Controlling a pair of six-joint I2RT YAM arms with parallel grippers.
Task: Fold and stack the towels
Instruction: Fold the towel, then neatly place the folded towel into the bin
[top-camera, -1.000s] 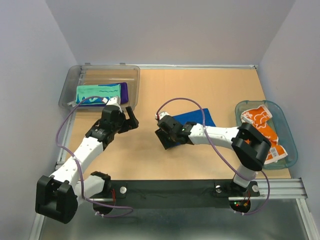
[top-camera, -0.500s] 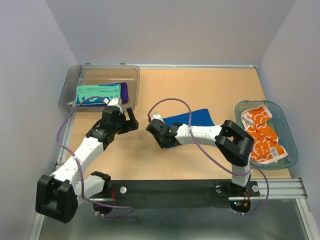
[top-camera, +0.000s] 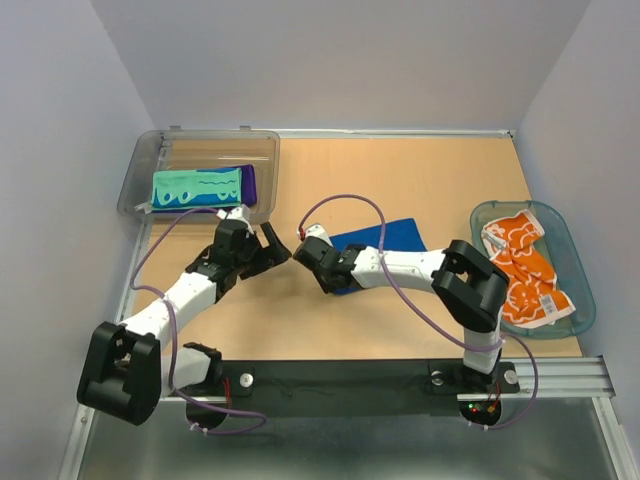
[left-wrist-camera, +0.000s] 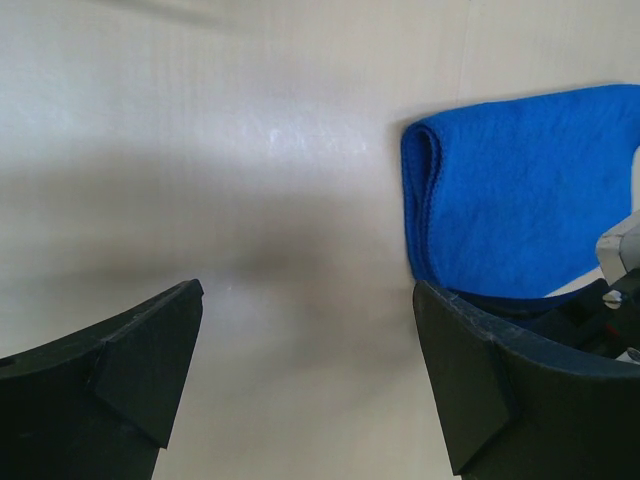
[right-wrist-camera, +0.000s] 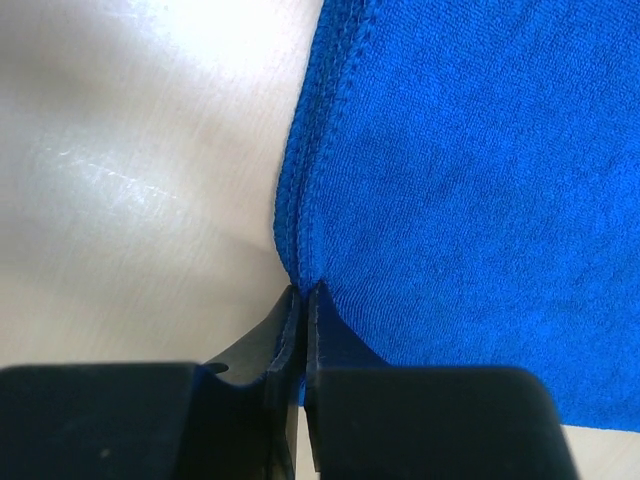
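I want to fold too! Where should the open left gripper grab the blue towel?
Probably the rounded folded edge, coming from the left across bare table. The blue towel lies flat with that edge facing the left gripper; the right gripper pinches its stitched hem.

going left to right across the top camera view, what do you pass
mint green towel → left claw → right claw → blue towel → white and orange flower towel

The right gripper (top-camera: 332, 278) meets the near-left edge of the blue towel (top-camera: 392, 237) on the table (top-camera: 300, 320). The left gripper (top-camera: 277, 245) hovers just beside it, jaws spread.
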